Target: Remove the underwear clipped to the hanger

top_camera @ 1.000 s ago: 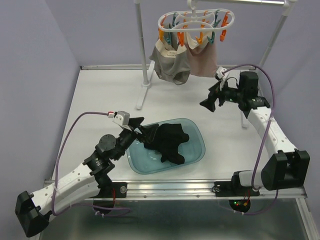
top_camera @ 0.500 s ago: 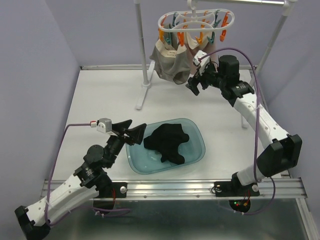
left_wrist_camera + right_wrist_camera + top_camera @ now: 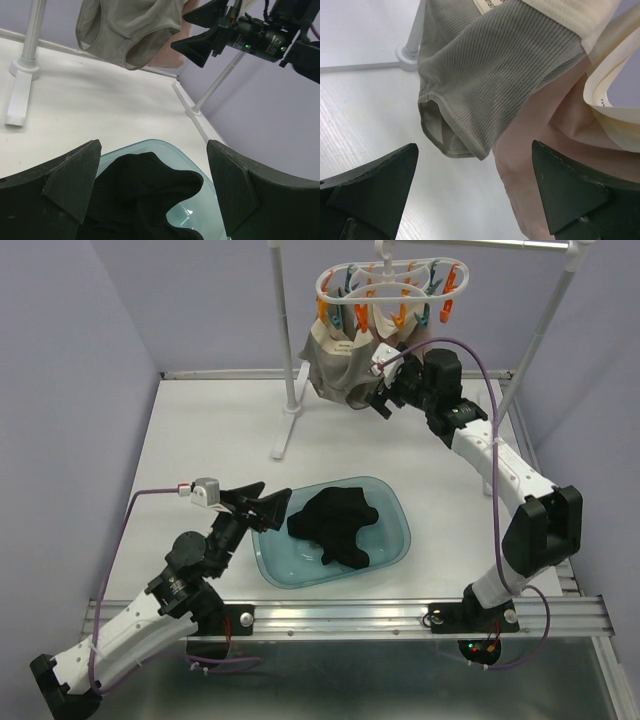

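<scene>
One black piece [image 3: 335, 525] lies in the basin [image 3: 398, 540], while the taupe piece [image 3: 335, 370] and pink piece [image 3: 540, 150] hang clipped on the far hanger [image 3: 385, 285], with the right pincer [image 3: 385, 400] spread beside them and the left pincer [image 3: 265, 502] spread near the basin.

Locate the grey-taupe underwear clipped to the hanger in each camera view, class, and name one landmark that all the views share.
Top external: the grey-taupe underwear hangs at top centre, under the hanger.
Left wrist: it is along the top edge, left of centre.
Right wrist: it fills the upper middle.
Shared landmark: the white rack pole foot, left of the garment in every view.
</scene>
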Motion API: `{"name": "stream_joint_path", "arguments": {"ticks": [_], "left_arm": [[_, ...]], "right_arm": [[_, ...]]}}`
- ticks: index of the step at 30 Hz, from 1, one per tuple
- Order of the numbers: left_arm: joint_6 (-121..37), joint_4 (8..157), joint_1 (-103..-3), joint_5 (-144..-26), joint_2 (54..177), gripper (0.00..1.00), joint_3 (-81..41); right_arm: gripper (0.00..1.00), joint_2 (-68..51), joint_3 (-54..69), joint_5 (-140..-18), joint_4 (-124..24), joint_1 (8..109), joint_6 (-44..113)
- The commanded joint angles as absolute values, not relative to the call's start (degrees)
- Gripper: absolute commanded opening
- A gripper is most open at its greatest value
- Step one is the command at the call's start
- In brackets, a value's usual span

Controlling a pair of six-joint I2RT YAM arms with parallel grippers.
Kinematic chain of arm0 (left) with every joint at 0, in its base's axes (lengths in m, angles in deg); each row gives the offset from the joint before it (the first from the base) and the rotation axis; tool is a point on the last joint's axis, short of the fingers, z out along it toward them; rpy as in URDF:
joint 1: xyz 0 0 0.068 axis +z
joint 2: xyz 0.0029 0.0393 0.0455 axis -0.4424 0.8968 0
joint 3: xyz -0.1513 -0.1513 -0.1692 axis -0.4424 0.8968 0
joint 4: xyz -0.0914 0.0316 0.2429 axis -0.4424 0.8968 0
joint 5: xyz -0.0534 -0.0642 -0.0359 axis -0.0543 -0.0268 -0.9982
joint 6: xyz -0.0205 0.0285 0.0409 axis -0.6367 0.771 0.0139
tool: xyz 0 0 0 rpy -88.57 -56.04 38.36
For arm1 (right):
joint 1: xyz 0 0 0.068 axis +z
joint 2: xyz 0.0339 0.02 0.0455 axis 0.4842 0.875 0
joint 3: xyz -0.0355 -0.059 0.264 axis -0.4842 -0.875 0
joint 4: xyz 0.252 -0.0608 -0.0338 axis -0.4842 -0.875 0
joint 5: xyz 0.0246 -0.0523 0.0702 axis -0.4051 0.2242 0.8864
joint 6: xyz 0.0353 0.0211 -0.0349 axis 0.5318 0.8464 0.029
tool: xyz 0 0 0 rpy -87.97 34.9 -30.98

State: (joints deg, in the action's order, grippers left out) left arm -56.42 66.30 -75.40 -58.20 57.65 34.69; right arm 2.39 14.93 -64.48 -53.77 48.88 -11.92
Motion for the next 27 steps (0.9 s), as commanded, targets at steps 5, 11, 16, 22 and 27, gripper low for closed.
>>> {"name": "stream_joint_path", "arguments": {"ticks": [5,11,16,22,27], "left_arm": [[-53.43,59.36,-75.56,-60.42,59.55,0.99,32.31],[-51.5,55.05,-75.56,-61.65,70.53,0.99,26.07],[-50.97,49.53,-74.95,-62.88,80.47,0.98,18.25],[-54.82,45.12,-68.46,-70.86,91.8,0.95,10.17],[-64.66,36.79,-59.66,-88.08,103.82,0.86,1.2]], "right_arm": [[1.0,5.63,16.82,-64.88,-43.95,48.91,-13.33],[0.91,7.39,16.81,-64.61,-40.34,48.91,-13.24],[0.51,8.36,16.99,-62.68,-40.16,48.91,-13.24],[0.01,6.34,13.39,-61.89,-40.17,48.91,-13.42],[0.0,2.57,9.08,-61.19,-40.43,48.73,-10.43]]}}
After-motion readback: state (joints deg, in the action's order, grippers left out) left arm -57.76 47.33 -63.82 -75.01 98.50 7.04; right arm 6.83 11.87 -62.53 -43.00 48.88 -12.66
